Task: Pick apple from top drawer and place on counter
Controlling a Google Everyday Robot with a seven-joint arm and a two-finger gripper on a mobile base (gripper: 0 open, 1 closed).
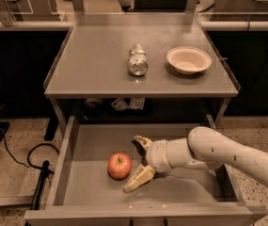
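Note:
The red apple [119, 165] sits upright on the grey bottom of the open top drawer [96, 185], left of centre. My gripper [137, 165] is inside the drawer just to the right of the apple, open. One finger reaches behind the apple's right side and the other lies in front of it, so the apple is at the mouth of the jaws, with a narrow gap at least to the far finger. The white arm comes in from the right. The counter [91, 65] is the grey top above the drawer.
A silver can [137, 60] lies on its side at the counter's middle. A beige bowl [188, 59] stands to its right. A black cable [35, 159] and a dark stand lie on the floor at the left of the cabinet.

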